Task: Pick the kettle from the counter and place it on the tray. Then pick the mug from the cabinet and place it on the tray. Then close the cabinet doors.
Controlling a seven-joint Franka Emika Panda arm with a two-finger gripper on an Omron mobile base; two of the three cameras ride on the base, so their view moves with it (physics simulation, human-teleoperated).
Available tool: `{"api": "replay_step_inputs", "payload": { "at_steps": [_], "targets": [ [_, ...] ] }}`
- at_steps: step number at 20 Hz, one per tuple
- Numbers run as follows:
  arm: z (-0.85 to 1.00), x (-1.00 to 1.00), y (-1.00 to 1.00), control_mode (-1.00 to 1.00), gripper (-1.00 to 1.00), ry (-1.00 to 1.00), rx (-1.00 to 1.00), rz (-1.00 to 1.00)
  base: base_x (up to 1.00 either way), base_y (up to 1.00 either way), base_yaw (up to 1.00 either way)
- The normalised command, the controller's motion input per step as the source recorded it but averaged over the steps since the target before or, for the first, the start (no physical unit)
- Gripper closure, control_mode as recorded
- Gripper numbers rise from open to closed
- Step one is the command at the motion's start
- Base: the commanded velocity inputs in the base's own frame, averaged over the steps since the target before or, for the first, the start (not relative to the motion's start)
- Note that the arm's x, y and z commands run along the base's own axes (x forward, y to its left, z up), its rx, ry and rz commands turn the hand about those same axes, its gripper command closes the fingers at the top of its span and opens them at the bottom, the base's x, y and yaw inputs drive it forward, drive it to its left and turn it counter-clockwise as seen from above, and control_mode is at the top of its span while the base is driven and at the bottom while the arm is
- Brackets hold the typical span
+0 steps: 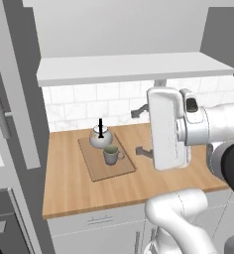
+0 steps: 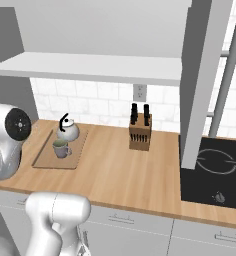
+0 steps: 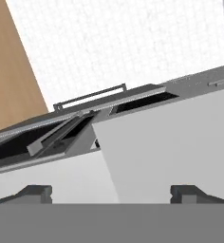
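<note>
Gripper (image 3: 111,193) agape — kettle (image 1: 100,138), mug (image 1: 110,155) on tray (image 1: 96,168).

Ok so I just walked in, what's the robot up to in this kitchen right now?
The kettle and the mug both sit on the tray on the counter, mug in front of the kettle. The gripper is open and holds nothing, pointing at a light grey panel. From how things lie, closing the cabinet doors looks like the step left.

- kettle (image 1: 100,138): whitish body, black handle; any pattern too faint to tell
- mug (image 1: 110,155): grey-green
- tray (image 1: 117,168): light brown wood
- counter (image 1: 84,191): lighter brown wood
</note>
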Motion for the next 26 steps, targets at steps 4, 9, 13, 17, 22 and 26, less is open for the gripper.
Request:
{"api": "replay_step_inputs", "payload": {
  "at_steps": [4,9,13,17,22,26],
  "targets": [
    [0.08,-0.44,0.25,-1.0,-1.0,0.0,-0.11,0.0,0.0,0.0,0.0],
    [0.08,-0.41,0.17,-1.0,-1.0,0.0,-0.1,0.0,0.0,0.0,0.0],
    [0.04,-0.36,0.19,-1.0,-1.0,0.0,-0.06,0.0,0.0,0.0,0.0],
    [0.0,-0.25,0.21,-1.0,-1.0,0.0,-0.05,0.0,0.0,0.0,0.0],
    [0.0,-0.08,0.19,-1.0,-1.0,0.0,-0.03,0.0,0.0,0.0,0.0],
    [0.08,-0.08,0.56,-1.0,-1.0,0.0,-0.01,0.0,0.0,0.0,0.0]
  ]
}}
